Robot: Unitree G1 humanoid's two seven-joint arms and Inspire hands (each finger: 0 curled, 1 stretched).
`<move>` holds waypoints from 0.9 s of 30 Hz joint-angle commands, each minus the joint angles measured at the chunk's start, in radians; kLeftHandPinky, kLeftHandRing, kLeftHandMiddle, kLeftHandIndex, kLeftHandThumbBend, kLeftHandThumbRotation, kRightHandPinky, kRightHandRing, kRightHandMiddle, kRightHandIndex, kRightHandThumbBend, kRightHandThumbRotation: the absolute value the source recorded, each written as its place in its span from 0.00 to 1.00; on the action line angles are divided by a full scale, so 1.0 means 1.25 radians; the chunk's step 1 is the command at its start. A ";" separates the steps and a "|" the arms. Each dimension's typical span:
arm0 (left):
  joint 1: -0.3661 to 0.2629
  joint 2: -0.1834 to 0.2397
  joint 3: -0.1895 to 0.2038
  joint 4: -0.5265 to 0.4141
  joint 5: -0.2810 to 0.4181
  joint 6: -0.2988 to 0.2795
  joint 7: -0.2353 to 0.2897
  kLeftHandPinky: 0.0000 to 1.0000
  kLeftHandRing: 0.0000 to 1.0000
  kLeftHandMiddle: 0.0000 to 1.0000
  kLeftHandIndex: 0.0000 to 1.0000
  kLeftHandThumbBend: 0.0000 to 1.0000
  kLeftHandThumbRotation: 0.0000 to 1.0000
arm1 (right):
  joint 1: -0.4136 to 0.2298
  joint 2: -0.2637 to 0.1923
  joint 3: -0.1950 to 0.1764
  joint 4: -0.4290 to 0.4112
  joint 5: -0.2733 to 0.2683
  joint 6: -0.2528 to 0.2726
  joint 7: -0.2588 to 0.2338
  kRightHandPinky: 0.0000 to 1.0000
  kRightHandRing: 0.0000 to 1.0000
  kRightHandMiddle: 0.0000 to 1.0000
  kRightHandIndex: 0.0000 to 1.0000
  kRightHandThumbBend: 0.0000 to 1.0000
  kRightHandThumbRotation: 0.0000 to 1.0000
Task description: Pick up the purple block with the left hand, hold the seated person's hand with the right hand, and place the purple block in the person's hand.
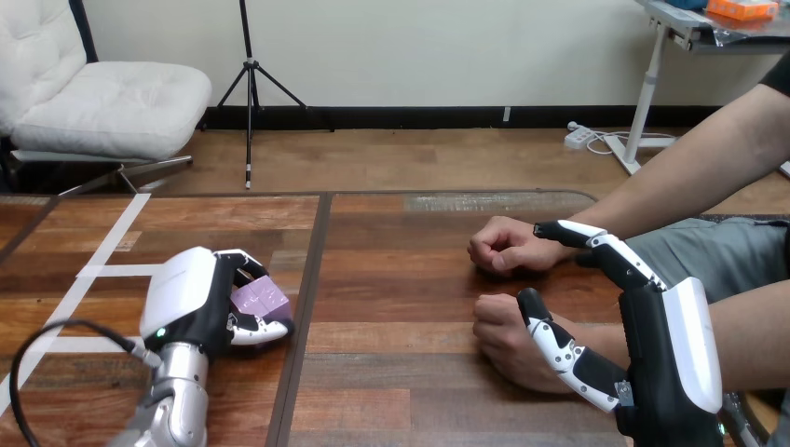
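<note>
The purple block (261, 298) lies on the wooden table (401, 391) at the left. My left hand (186, 293) rests beside it, fingers and thumb curled round the block. At the right, the person's two hands rest on the table as loose fists, the far hand (503, 247) and the near hand (503, 340). My right hand (675, 345) is open over the near wrist. Its thumb (554, 345) is held in the air over the near hand and wrist, and its fingers (606, 251) stretch over the far side, reaching toward the far wrist. I cannot tell whether the fingers touch either arm.
White tape lines (102, 270) mark the table's left part. A dark seam (312, 279) runs front to back between the block and the person's hands. The person's forearms (708, 158) come in from the right edge.
</note>
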State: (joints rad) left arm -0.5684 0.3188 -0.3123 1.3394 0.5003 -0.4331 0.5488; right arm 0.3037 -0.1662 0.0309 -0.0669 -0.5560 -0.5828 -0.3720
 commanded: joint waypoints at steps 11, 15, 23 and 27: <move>-0.006 -0.079 0.229 -0.011 -0.266 -0.072 -0.184 0.37 0.41 0.47 0.50 0.78 0.06 | -0.035 -0.011 -0.009 -0.015 0.002 -0.009 0.000 0.70 0.76 0.75 0.72 0.38 0.17; -0.006 -0.091 0.258 -0.015 -0.303 -0.081 -0.221 0.35 0.39 0.47 0.49 0.83 0.07 | -0.036 -0.011 -0.008 -0.014 0.006 -0.009 0.002 0.70 0.76 0.75 0.72 0.37 0.17; -0.009 -0.118 0.319 -0.021 -0.371 -0.093 -0.297 0.33 0.39 0.46 0.49 0.88 0.06 | -0.038 -0.013 -0.009 -0.009 0.006 -0.014 0.001 0.70 0.76 0.75 0.72 0.38 0.16; -0.010 -0.125 0.328 -0.023 -0.377 -0.094 -0.307 0.33 0.39 0.46 0.49 0.89 0.06 | -0.038 -0.012 -0.008 -0.009 0.008 -0.015 0.001 0.70 0.76 0.75 0.72 0.38 0.16</move>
State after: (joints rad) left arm -0.5436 0.1917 0.0640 1.3400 0.0495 -0.5153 0.1875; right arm 0.3037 -0.1661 0.0291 -0.0669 -0.5542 -0.5830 -0.3714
